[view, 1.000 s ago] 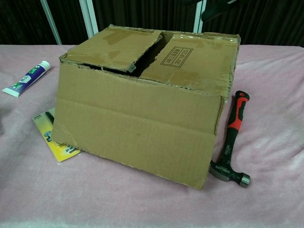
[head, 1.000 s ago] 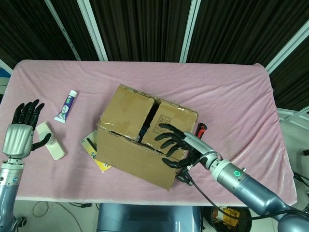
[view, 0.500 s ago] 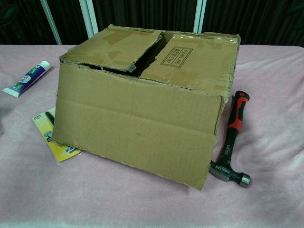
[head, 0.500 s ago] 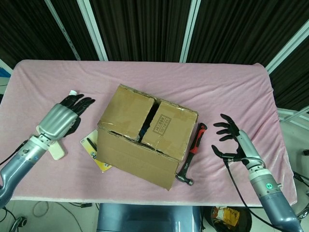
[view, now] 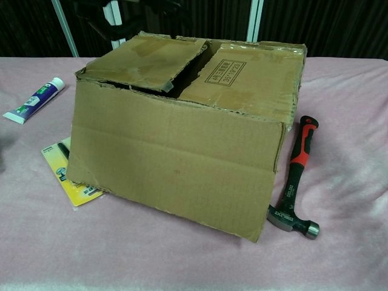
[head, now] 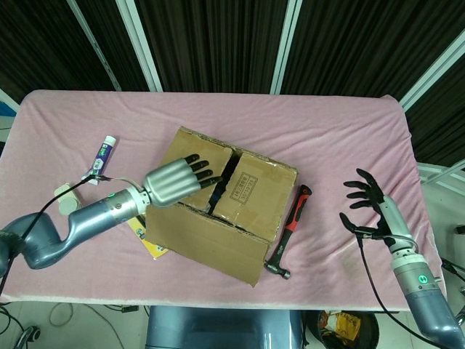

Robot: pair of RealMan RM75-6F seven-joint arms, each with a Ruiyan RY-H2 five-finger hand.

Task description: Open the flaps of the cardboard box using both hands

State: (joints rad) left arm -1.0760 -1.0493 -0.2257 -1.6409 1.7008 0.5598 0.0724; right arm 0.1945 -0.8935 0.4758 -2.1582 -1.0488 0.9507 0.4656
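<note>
Cardboard box (head: 218, 200) sat mid-table on pink cloth (head: 327, 138), two top flaps (head: 192, 163) closed, dark gap between them.

Left hand (head: 174, 182) hovered over box's 9 o'clock flap, fingers spread, holding nothing; contact unclear. Right hand (head: 374, 207) stood well apart at 3 o'clock, fingers spread, empty.

Hammer (head: 289, 229) lay just beside box at 3 o'clock; tube (head: 99, 160) at 9 o'clock.

Judgement: corrugated board likely light, stiff, edges worn and tearable; best purchase at flap edges along centre gap.

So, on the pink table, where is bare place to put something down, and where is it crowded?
Free: the back strip of the table behind the cardboard box, and the right side between the hammer and the right hand. Crowded: left of the box, with the toothpaste tube, yellow booklet and left hand.
</note>
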